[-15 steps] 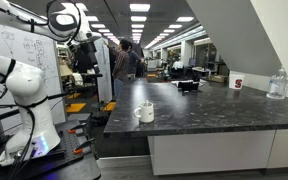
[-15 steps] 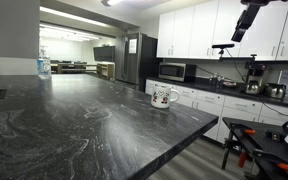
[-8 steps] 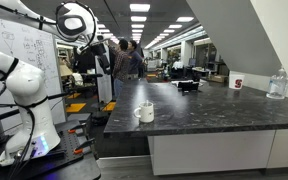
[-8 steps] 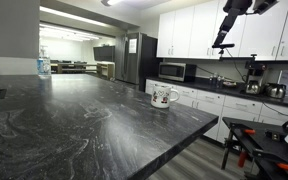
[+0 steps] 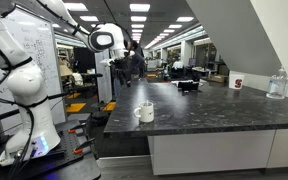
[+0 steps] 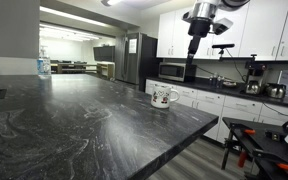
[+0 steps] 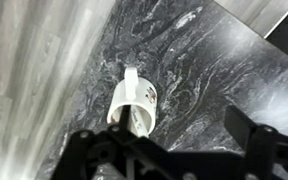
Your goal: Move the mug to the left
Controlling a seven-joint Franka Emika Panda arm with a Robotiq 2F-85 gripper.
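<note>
The mug (image 5: 144, 111) is small, white and has a side handle. It stands near the edge of the dark marbled counter (image 5: 214, 108) in both exterior views (image 6: 164, 95). In the wrist view the mug (image 7: 132, 102) sits below and toward the left finger, and a small print shows on its side. My gripper (image 5: 117, 70) hangs in the air above and beside the counter edge, apart from the mug; it also shows in an exterior view (image 6: 191, 62). In the wrist view its fingers (image 7: 169, 138) are spread wide and hold nothing.
A white cup with a red mark (image 5: 236, 83) and a clear plastic jug (image 5: 277, 84) stand at the far end of the counter. A microwave (image 6: 172, 71) and a coffee machine (image 6: 252, 75) sit on the back worktop. People stand in the aisle behind.
The arm has swung over from beyond the counter edge toward the mug. The gripper now hangs lower and nearer to the mug. The mug has not moved.
</note>
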